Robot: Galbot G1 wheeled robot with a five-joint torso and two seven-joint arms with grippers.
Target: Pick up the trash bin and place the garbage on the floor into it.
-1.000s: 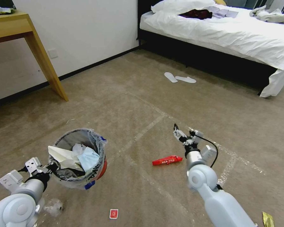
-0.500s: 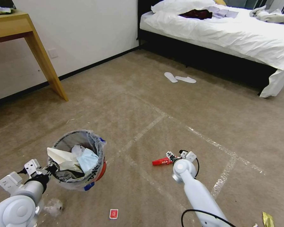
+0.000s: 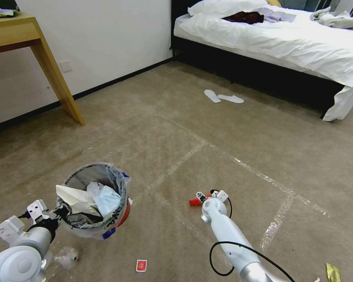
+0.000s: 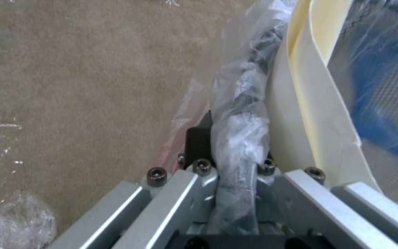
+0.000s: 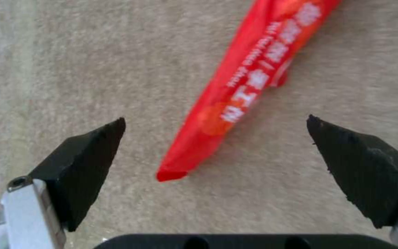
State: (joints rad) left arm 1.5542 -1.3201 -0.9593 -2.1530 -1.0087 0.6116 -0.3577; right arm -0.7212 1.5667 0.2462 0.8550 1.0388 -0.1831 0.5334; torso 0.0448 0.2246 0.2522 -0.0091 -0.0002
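The floor [image 3: 223, 129] is filling the frame. At lower left the trash bin [image 3: 91, 201] is hanging tilted, its rim clamped in the left gripper [image 4: 236, 173]. At lower centre the right gripper [image 5: 215, 138] is spreading its fingers wide around a red wrapper [image 5: 249, 83].

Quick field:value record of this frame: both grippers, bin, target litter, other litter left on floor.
left gripper: shut on rim of the trash bin, held off the floor
right gripper: open, low over the carpet, fingers either side of the red wrapper
bin contents: white papers, pale blue mask
other litter: small red packet, clear plastic scrap, yellow wrapper
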